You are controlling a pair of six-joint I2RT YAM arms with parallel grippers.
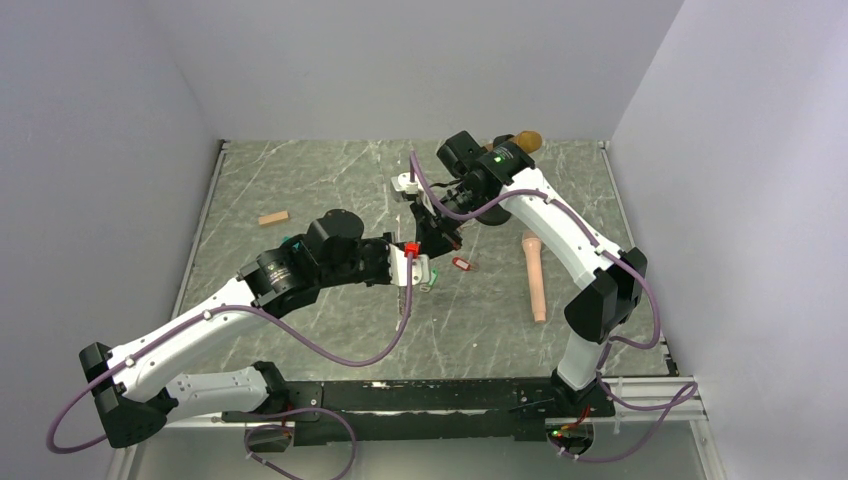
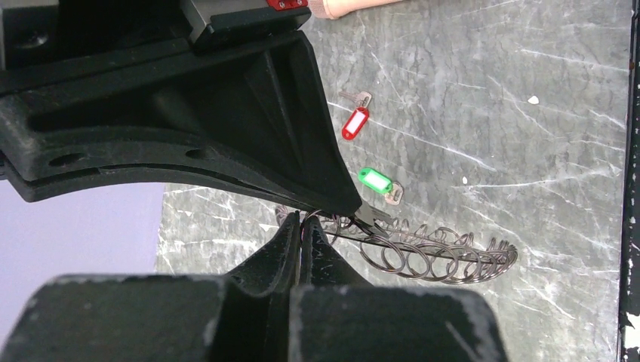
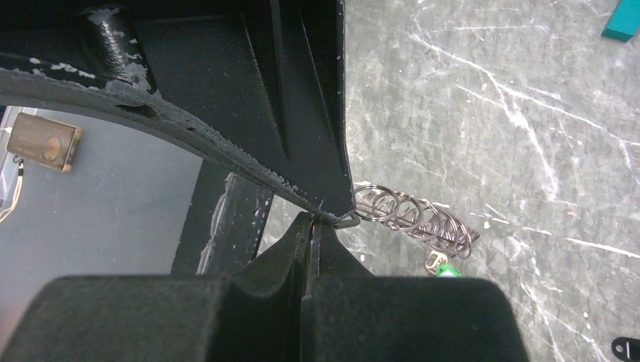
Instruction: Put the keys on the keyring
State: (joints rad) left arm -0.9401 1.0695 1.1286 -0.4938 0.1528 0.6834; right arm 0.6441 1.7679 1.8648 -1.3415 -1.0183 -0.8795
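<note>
The dark brownish-grey metal keyring [image 2: 423,256], its rim a chain of small wire loops, looks light, springy and slippery, so it is best nipped on a single loop near one end. It sits between the two arms over the middle of the grey marbled surface [image 2: 528,151]. The left gripper [image 2: 305,221] has its fingers pressed together on an end loop, and the right gripper [image 3: 323,219] pinches the ring likewise (no gap shows in either). The small green-tagged key [image 2: 375,181] lies just beside it, the red-tagged key [image 2: 355,123] further off

You face a dark grey marbled tabletop [image 1: 300,175], white veins running over it, plain pale walls [image 1: 400,60] rising at its left, far and right edges, black mounting rail [image 1: 430,398] along its near edge, soft even light.
</note>
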